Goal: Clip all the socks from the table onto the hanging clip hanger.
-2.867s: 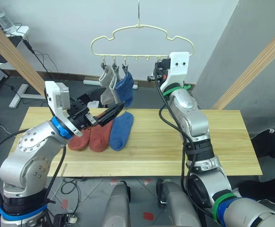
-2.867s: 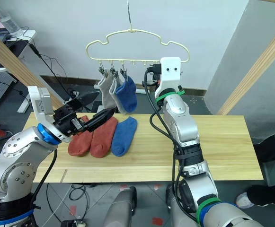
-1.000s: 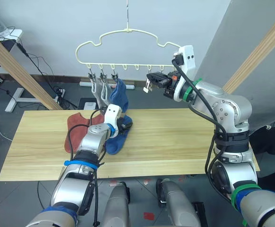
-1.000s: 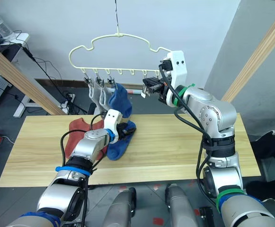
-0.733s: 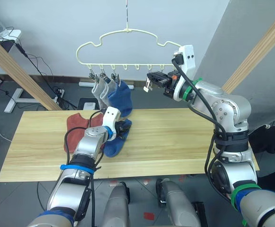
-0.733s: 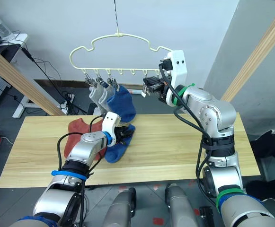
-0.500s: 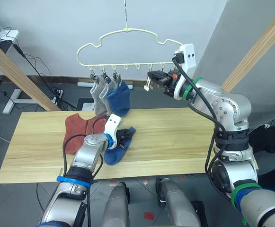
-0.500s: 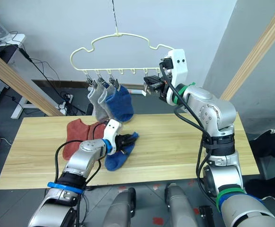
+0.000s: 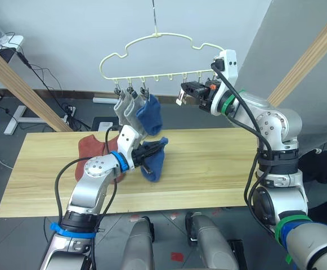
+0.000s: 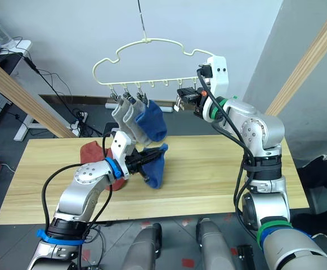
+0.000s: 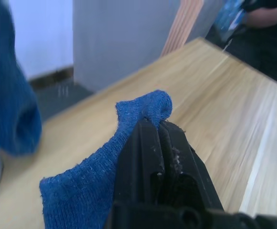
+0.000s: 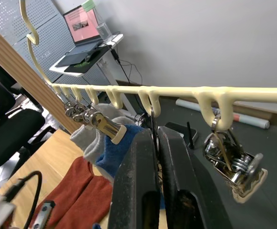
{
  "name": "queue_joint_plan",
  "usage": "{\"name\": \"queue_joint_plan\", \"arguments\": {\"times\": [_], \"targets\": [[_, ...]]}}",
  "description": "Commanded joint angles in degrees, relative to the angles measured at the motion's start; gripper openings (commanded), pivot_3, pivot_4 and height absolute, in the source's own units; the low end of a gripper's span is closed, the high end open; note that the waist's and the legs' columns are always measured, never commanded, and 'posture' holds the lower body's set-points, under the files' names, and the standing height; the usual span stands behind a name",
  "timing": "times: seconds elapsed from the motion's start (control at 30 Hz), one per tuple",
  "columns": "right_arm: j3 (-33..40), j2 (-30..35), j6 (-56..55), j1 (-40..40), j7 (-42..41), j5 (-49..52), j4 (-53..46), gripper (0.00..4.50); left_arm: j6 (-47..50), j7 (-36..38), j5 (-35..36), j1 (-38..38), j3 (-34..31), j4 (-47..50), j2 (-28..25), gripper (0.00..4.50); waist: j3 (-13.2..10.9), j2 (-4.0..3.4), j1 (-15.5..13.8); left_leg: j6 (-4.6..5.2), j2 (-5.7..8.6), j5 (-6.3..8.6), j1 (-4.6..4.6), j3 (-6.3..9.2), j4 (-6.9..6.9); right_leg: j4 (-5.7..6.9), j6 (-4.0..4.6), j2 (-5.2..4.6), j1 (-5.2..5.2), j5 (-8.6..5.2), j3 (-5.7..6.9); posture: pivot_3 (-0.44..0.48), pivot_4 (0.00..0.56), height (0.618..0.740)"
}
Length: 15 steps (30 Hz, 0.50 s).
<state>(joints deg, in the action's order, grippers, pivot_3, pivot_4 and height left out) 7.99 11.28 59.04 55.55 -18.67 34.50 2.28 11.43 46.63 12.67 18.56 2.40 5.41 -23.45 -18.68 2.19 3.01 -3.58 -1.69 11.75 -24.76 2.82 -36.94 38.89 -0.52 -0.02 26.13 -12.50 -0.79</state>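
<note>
My left gripper [image 9: 152, 152] is shut on a blue sock [image 9: 155, 166] and holds it above the table [image 9: 225, 166], below the hanger's left clips. In the left wrist view the black fingers [image 11: 150, 138] pinch the sock's [image 11: 88, 188] edge. The pale yellow clip hanger [image 9: 158, 38] carries two grey socks [image 9: 126, 110] and one blue sock [image 9: 150, 116] on its left clips. Two rust-red socks [image 9: 89, 147] lie on the table behind my left arm. My right gripper [image 9: 184, 93] is shut at the hanger's clip row, with a clip's thin wire between its fingers [image 12: 145, 157].
Slanted wooden poles stand at the left [image 9: 22, 76] and the right [image 9: 312, 53]. A free metal clip [image 12: 233, 164] hangs next to my right gripper. The table's right half [image 9: 236, 174] is bare wood. Cables and a desk [image 9: 5, 42] lie beyond the table's far left.
My left gripper has shut on the blue sock and lifted it off the table toward the hanger. The right gripper has stayed at the clip row.
</note>
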Motion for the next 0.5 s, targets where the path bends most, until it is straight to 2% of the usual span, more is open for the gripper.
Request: {"name": "queue_joint_plan", "arguments": {"times": [0.03, 0.13, 0.5], "targets": [[4.1, -1.1, 5.2, 2.1, 2.1, 3.7, 1.3, 0.00, -12.5, 1.3, -0.5, 0.1, -0.9, 1.1, -0.2, 0.03, 0.0, 0.00, -0.1, 0.00, 0.00, 0.00, 0.00, 0.00, 0.00, 0.00, 0.00, 0.00, -0.01, 0.00, 0.00, -0.028, 0.296, 0.740], [6.6, -1.7, 8.4, 3.6, 3.5, 5.6, 2.8, 0.00, -21.0, 1.4, -2.3, 0.7, -0.6, -1.6, -0.2, 0.03, 0.0, 0.00, -0.2, 0.00, 0.01, 0.00, 0.01, -0.02, -0.01, 0.01, 0.00, 0.00, -0.01, 0.00, -0.01, -0.029, 0.294, 0.740], [10.9, -3.4, 18.0, 5.4, 6.2, 11.2, 2.8, 0.00, -30.1, -2.9, -6.1, 6.5, -0.4, -10.5, 0.6, 0.03, 0.0, 0.00, -0.4, 0.02, 0.02, 0.01, -0.03, -0.02, 0.01, -0.04, 0.00, 0.01, 0.00, 0.00, 0.00, -0.032, 0.295, 0.740]]}}
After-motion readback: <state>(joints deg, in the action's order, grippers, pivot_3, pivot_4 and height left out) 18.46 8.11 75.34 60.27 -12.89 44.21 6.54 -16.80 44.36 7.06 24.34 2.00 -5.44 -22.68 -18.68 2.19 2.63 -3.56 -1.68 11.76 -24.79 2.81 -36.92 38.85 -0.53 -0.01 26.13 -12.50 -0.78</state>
